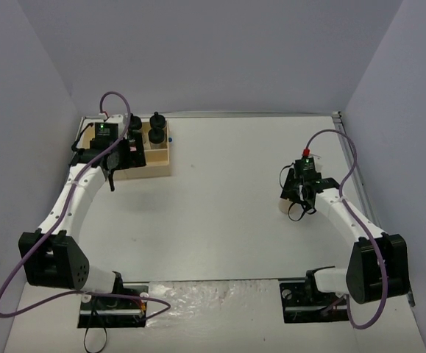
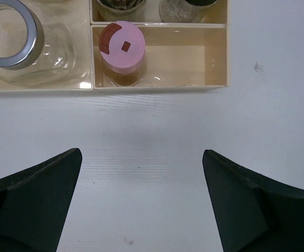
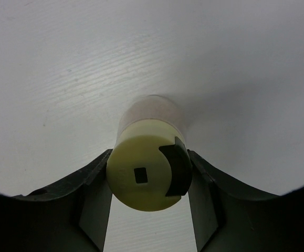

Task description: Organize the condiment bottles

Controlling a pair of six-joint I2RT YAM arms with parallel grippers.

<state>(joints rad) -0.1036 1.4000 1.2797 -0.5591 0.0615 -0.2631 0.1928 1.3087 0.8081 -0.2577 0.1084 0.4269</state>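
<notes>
the right gripper [image 3: 148, 169] is clamping its two dark fingers on the yellow-green-capped jar [image 3: 141, 157], one finger pressing each side just under the cap. the jar is sitting on the right side of the white table [image 2: 278, 105], well apart from the tray [image 2: 159, 87]. its round cap is facing the right wrist camera, and its long axis is running away from the lens toward the table surface. whether its base is touching the table i cannot tell. the cap is smooth, matte and pale yellow-green, showing a small dark rectangular opening and a dark curved flap at one edge. the short, cylindrical body below is looking pale and cloudy.

the left gripper [image 2: 141, 157] is hovering over bare table just in front of the tray, its jaws standing wide apart and holding nothing.

the tray is cream plastic with thin straight dividers. the pink-capped jar [image 2: 122, 47] is standing upright in the near compartment, at its left end, cap up, with brown contents showing through the clear glass. beside it to the left, in a larger compartment, the wide jar [image 2: 15, 58] is standing with a silver ring round its clear top. in the overhead view, black-capped jars [image 1: 155, 126] are standing upright in the far compartments.
</notes>
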